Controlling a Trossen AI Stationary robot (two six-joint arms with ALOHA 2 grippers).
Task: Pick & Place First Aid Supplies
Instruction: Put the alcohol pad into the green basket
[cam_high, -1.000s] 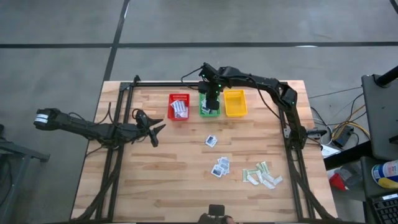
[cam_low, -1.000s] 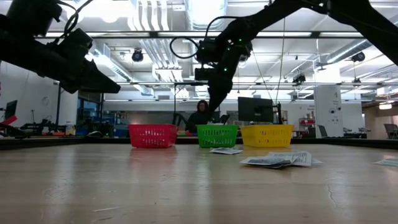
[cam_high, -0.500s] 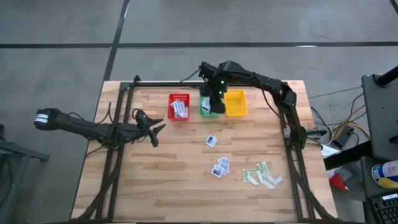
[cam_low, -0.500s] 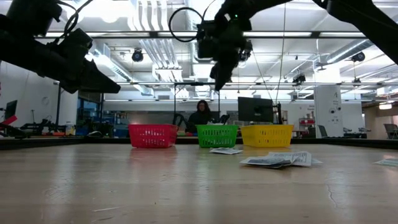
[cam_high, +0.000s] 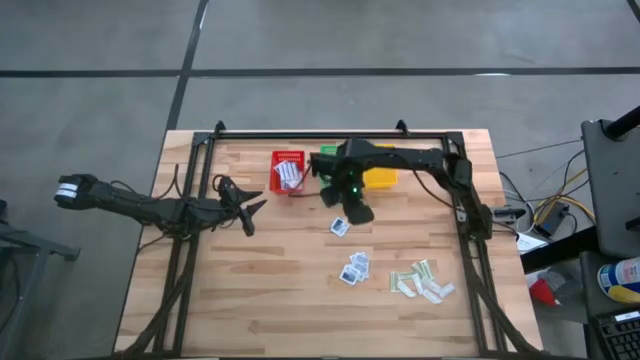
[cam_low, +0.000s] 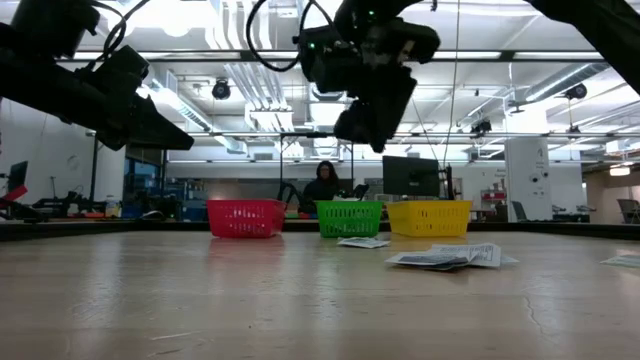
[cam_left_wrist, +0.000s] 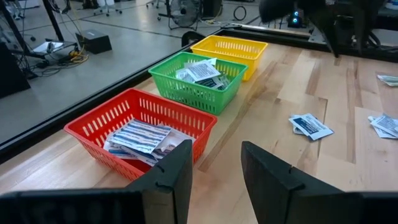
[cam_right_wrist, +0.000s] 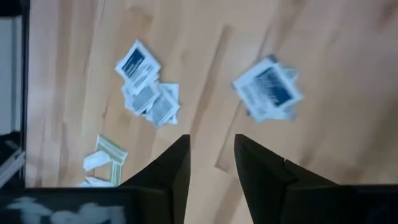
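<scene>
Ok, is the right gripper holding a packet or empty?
Empty: the right gripper has open fingers with only bare table between them, above the loose square packet.

No legible text anywhere.

From my remote station: a butcher-block wooden table (cam_high: 260, 290) stands on grey concrete floor (cam_high: 300, 40). Beyond it, fluorescent ceiling lights (cam_low: 330, 20), exposed ducts (cam_low: 240, 85), a monitor (cam_low: 410, 177) and a seated person (cam_low: 322, 186).

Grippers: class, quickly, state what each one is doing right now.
Left gripper: open, empty, waiting at the table's left side.
Right gripper: open, empty, above the square packets.
</scene>
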